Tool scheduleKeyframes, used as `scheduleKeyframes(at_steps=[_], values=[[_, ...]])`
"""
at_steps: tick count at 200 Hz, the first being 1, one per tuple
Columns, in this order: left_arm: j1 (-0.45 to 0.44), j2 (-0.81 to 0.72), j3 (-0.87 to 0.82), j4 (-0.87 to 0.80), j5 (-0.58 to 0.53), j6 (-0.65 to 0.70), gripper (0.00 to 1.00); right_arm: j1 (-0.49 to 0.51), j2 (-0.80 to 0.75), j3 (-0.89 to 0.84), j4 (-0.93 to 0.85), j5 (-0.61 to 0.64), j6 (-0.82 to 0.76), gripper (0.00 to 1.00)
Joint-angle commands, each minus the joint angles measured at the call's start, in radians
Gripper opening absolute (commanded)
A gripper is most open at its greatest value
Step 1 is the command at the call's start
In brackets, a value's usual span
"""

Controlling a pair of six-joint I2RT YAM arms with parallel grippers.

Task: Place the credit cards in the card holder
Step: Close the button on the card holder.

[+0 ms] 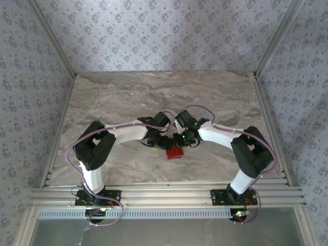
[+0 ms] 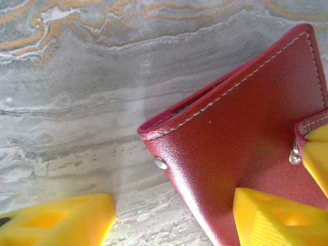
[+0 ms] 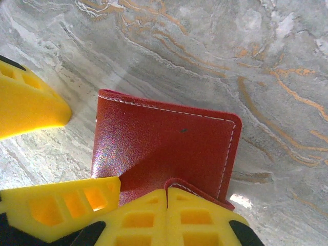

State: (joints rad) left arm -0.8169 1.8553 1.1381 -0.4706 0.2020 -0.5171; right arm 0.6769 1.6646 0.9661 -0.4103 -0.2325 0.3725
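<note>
The red card holder (image 1: 176, 152) lies folded shut on the marble table between both grippers. My right gripper (image 3: 167, 202) is shut, pinching the small red clasp tab (image 3: 197, 188) at the holder's far edge (image 3: 164, 138). My left gripper (image 2: 171, 210) is open and straddles a corner of the holder (image 2: 241, 148). One of its fingers (image 2: 277, 218) presses on the red face and the other hangs over bare table. A silver snap stud (image 2: 160, 163) shows on the holder's edge. The credit cards are out of view. From above, the left gripper (image 1: 163, 143) and right gripper (image 1: 185, 140) nearly touch.
The marble tabletop (image 1: 128, 97) stretches away behind the grippers. Patterned walls close in the back and sides, and an aluminium rail (image 1: 164, 195) runs along the near edge. A finger of the right gripper (image 2: 318, 154) shows at the right edge of the left wrist view.
</note>
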Motion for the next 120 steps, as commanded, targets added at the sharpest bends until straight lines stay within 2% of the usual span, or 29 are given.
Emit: scheduleKeyframes(at_steps=[1,120], values=[[-0.007,0.120,-0.044,0.084,0.005,0.010,0.66,0.027,0.055,-0.006,-0.062,-0.004,0.001,0.00],[0.011,0.110,-0.056,0.096,0.016,0.003,0.66,0.083,0.113,-0.041,-0.066,0.080,0.107,0.00]])
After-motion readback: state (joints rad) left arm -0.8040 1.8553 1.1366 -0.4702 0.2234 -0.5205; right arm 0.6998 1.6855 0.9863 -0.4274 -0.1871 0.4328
